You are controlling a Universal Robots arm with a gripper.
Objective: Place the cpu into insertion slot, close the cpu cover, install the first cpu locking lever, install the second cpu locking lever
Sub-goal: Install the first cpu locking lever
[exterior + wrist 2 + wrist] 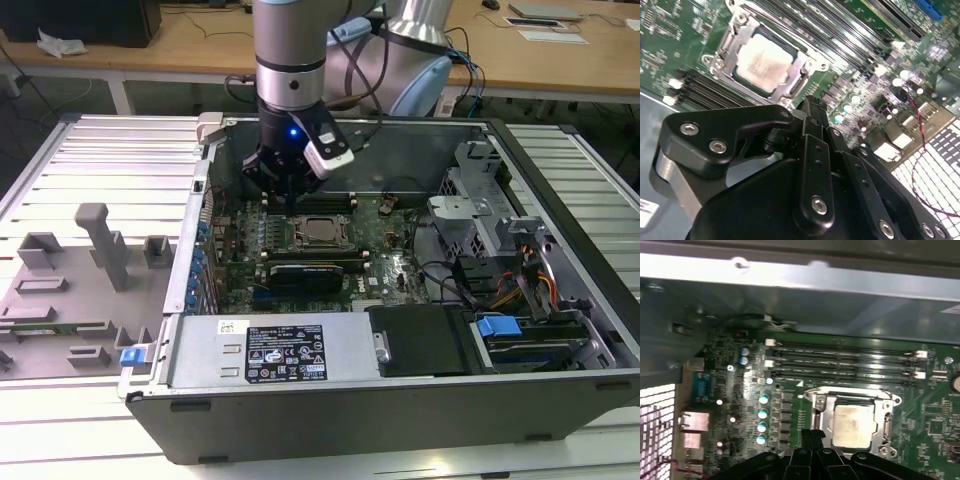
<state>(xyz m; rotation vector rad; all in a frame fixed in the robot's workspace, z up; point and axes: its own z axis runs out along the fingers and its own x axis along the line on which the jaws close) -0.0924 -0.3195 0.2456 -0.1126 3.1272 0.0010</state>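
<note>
The cpu [320, 232] [762, 62] [854, 425], a pale silvery square, lies flat in the insertion slot [740, 80] on the green motherboard. The cpu cover [807, 64] [850, 396], a grey metal frame, lies down around it, and the chip shows through its window. My gripper [285, 200] [810, 104] [811, 434] hangs just above the board, beside the socket on the exterior view's left. Its black fingers are shut together with nothing between them. I cannot tell how the locking levers stand.
Long black memory slots [840, 362] run beside the socket. A black card [305, 272] sits in front of it, with a power supply [285, 352], drive cage [480, 215] and cables [520, 285] nearby. The case walls [400, 140] close in the board. Grey fixtures [100, 245] stand outside.
</note>
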